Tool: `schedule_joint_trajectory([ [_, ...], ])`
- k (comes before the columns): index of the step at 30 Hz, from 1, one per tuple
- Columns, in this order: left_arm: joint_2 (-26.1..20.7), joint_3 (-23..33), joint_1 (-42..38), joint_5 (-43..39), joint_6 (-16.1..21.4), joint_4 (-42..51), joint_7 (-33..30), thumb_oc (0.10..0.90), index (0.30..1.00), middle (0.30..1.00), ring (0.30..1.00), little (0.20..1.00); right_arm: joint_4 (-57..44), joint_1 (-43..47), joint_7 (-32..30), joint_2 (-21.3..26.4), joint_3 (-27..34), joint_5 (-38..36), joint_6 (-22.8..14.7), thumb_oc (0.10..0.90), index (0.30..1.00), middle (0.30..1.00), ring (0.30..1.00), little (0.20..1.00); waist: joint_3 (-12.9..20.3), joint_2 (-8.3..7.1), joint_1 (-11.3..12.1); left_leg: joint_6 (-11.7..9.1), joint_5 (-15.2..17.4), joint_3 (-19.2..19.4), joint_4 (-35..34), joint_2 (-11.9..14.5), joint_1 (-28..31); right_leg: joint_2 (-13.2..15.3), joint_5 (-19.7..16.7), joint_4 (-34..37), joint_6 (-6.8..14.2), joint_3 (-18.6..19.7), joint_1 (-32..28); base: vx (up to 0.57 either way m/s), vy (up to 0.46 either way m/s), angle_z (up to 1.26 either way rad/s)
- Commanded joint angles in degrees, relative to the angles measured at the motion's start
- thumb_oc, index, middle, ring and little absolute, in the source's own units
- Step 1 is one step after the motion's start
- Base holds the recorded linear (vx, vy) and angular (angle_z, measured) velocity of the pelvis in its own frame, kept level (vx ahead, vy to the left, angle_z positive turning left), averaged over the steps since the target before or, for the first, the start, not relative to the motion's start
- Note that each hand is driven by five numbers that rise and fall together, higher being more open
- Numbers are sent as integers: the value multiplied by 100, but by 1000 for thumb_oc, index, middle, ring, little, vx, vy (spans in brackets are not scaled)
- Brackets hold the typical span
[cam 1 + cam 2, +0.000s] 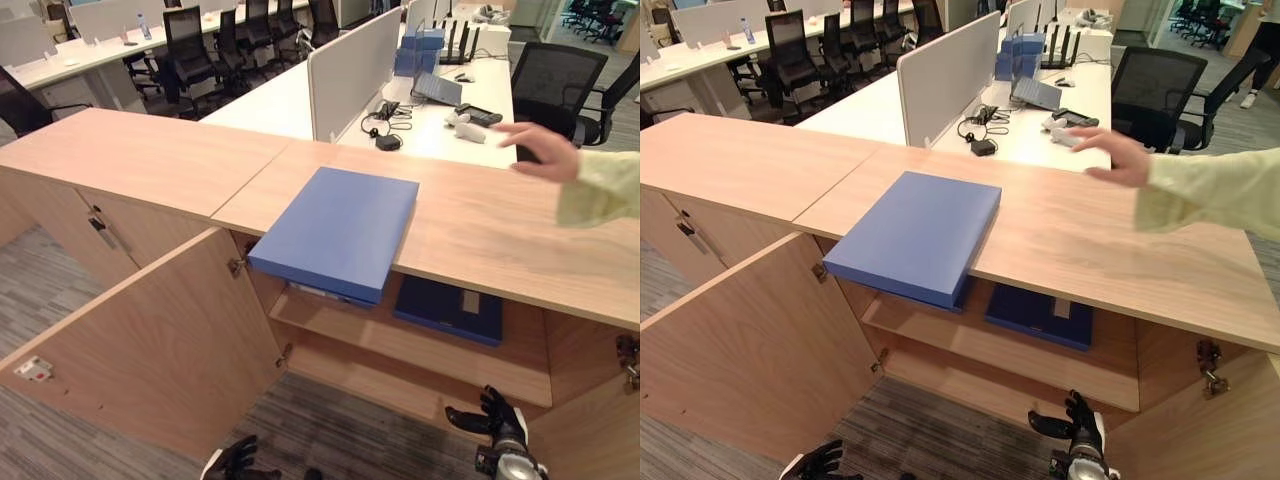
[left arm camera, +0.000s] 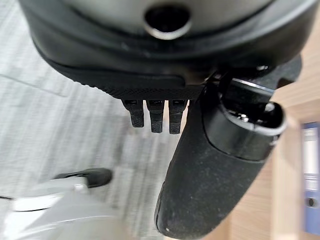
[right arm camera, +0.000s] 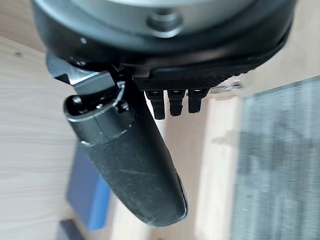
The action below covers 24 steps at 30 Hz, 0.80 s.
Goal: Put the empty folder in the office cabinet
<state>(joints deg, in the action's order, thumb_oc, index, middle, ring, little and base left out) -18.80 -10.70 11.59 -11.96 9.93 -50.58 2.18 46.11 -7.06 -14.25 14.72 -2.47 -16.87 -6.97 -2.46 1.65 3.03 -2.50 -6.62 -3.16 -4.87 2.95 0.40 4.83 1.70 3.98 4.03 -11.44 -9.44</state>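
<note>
Dark fingers spread and relaxed, the right hand hangs low in front of the open cabinet's lower shelf, holding nothing. Down at the bottom edge the left hand hangs just as loose above the grey carpet, fingers straight, nothing in its grasp, beside the open cabinet door. Up above, the blue folder lies flat on the wooden cabinet top, its near end jutting out over the opening. Inside on the shelf lies a darker blue folder. Over on the right, a person's hand in a pale yellow sleeve reaches over the far edge of the top, well apart from the folder.
</note>
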Motion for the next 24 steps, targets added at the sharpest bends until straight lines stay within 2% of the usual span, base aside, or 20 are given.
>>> schedule_joint_trajectory([
  [1,-169,263,-432,133,484,444,-277,800,900,900,900,900,-216,184,-10,80,8,340,-290,800,900,900,900,900,-44,-126,145,-159,623,146,-13,68,587,219,-120,-279,335,326,259,0,-10,-5],
  [3,-247,262,-363,280,615,936,-489,800,900,900,900,900,-71,57,-63,-11,-17,380,-281,800,900,900,900,900,-30,-131,150,-158,623,120,-13,77,635,213,-99,-286,326,320,203,-25,-9,0],
  [4,-346,275,-371,579,739,1253,-793,800,900,900,900,900,14,25,-108,-69,-42,388,-302,800,900,900,900,900,-22,-155,171,-158,552,96,-13,72,603,216,-144,-298,321,313,233,-50,-33,2],
  [5,-524,185,-362,1285,890,1626,-1260,800,900,900,900,900,135,6,-204,-108,-87,437,-358,800,900,900,900,900,-20,-187,209,-165,549,74,-13,79,612,208,-128,-305,319,292,214,-54,-25,1],
  [6,-523,185,-357,1293,887,1631,-1266,800,900,900,900,900,136,5,-205,-110,-88,438,-360,800,900,900,900,900,-15,-189,208,-165,548,74,-13,78,607,209,-128,-305,319,292,219,0,0,0],
  [8,-616,215,-329,1801,954,1844,-1765,800,900,900,900,900,203,-43,-318,-163,-140,443,-461,800,900,900,900,900,-6,-234,266,-171,544,55,-13,85,611,212,-121,-308,324,261,205,20,-21,0],
  [9,-613,278,-261,1858,976,1994,-1960,800,900,900,900,900,232,-81,-373,-192,-183,450,-491,800,900,900,900,900,5,-257,301,-178,613,45,-13,96,659,202,-62,-296,329,250,144,16,-40,0],
  [10,-612,343,-213,1910,1012,2148,-2140,800,900,900,900,900,205,-119,-405,-209,-212,452,-512,800,900,900,900,900,12,-284,337,-176,547,38,-13,89,621,208,-110,-301,328,230,173,35,-50,1],
  [14,-642,919,181,2420,1283,3552,-3360,800,900,900,900,900,351,-194,-622,-320,-357,443,-559,800,900,900,900,900,76,-393,535,-198,603,-76,-13,100,666,182,-34,-261,310,107,22,45,-57,14],
  [15,-670,1030,199,2613,1291,3726,-3596,800,900,900,900,900,364,-192,-641,-350,-388,433,-558,800,900,900,900,900,71,-404,555,-196,539,-84,-13,89,632,190,-87,-270,305,86,51,19,-44,22],
  [16,-693,1084,202,2732,1288,3820,-3735,800,900,900,900,900,452,-186,-659,-368,-405,418,-559,800,900,900,900,900,86,-403,575,-202,606,-96,-13,95,664,180,-35,-256,307,82,15,20,-34,17],
  [19,-768,1537,239,3408,1023,4411,-4438,800,900,900,900,900,549,-97,-732,-423,-474,324,-519,800,900,900,900,900,98,-405,664,-220,606,-146,-13,100,659,172,-35,-240,298,50,3,27,-25,4],
  [24,-959,1799,146,4131,897,5067,-4821,800,900,900,900,900,537,-18,-714,-405,-603,367,-483,800,900,900,900,900,104,-392,676,-229,612,-155,-13,95,640,164,-24,-244,288,17,5,6,-16,2],
])
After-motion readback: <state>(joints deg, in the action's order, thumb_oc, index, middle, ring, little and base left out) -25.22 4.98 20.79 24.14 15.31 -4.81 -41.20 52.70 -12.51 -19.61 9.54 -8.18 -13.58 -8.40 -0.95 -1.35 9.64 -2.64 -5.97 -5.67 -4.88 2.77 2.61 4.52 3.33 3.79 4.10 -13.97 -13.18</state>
